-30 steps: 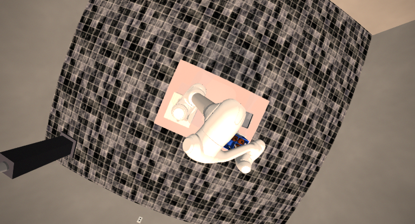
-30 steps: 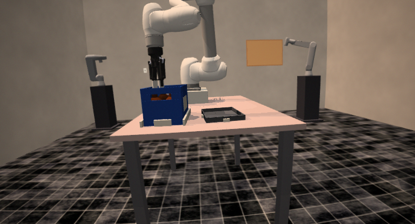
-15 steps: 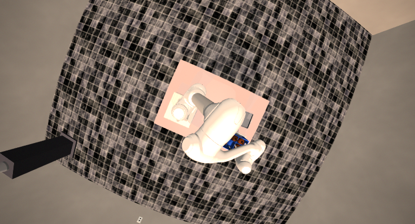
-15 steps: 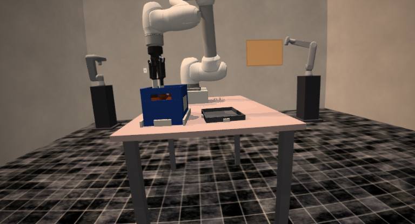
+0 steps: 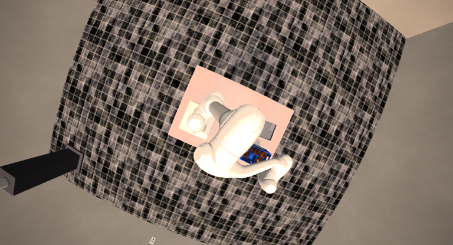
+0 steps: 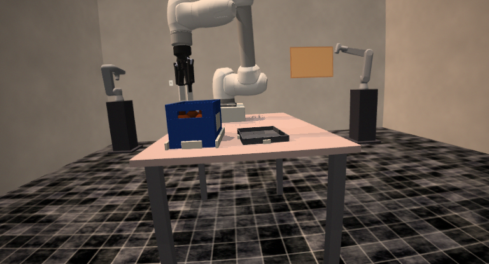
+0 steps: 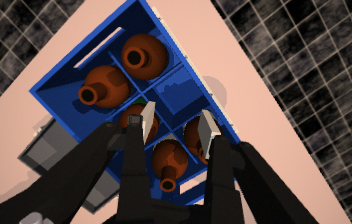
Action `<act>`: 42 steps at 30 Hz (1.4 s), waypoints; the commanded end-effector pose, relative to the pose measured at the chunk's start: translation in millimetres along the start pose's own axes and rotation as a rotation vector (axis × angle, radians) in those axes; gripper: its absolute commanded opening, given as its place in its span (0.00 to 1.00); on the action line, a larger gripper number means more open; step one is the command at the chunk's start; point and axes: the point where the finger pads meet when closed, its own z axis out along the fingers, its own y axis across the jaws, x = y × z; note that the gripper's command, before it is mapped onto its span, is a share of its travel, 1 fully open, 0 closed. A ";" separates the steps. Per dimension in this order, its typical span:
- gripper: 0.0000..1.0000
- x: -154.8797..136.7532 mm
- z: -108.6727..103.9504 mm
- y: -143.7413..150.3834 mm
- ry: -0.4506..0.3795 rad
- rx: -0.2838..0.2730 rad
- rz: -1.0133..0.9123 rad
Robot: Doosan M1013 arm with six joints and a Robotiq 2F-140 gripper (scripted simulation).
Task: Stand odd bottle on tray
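Observation:
The blue crate [image 5: 245,161] [image 6: 193,130] [image 7: 52,92] stands on the table and holds several brown bottles. In the wrist view, one bottle [image 7: 153,62] is at the top, another bottle [image 7: 112,87] at upper left, and a bottle [image 7: 169,159] at lower middle. A further bottle [image 7: 126,115] is partly behind the left finger, and one bottle [image 7: 192,135] is partly behind the right finger. Neck widths cannot be compared. My gripper [image 6: 185,93] [image 7: 177,116] is part open and empty, pointing down above the crate. The dark tray [image 5: 269,131] [image 6: 280,138] [image 7: 52,150] has no bottle on it.
Pale blocks [image 6: 191,144] edge the crate's base on the pink table [image 6: 307,144]. The crate walls and dividers stand around the bottles. One compartment [image 7: 179,92] at the crate's right side holds no bottle. The tray lies beside the crate, with a low rim.

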 end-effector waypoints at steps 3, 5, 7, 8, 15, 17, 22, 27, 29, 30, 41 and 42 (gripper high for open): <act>0.38 0.0 -16.6 0.0 0.000 0.000 0.000; 0.38 0.0 -23.0 0.0 0.000 0.000 0.000; 0.38 0.0 -28.7 0.0 0.000 0.000 0.000; 0.38 0.0 -31.3 0.0 0.000 0.000 0.000; 0.38 0.0 -40.6 0.0 0.000 0.000 0.000; 0.38 0.0 -42.6 0.0 0.000 0.000 0.000; 0.38 0.0 -44.3 0.0 0.000 0.000 0.000; 0.00 0.0 -44.3 0.0 0.000 0.000 0.000; 0.00 0.0 -44.3 0.0 0.000 0.000 0.000; 0.00 0.0 -44.3 0.0 0.000 0.000 0.000; 0.00 0.0 -44.3 0.0 0.000 0.000 0.000; 0.00 0.0 -44.3 0.0 0.000 0.000 0.000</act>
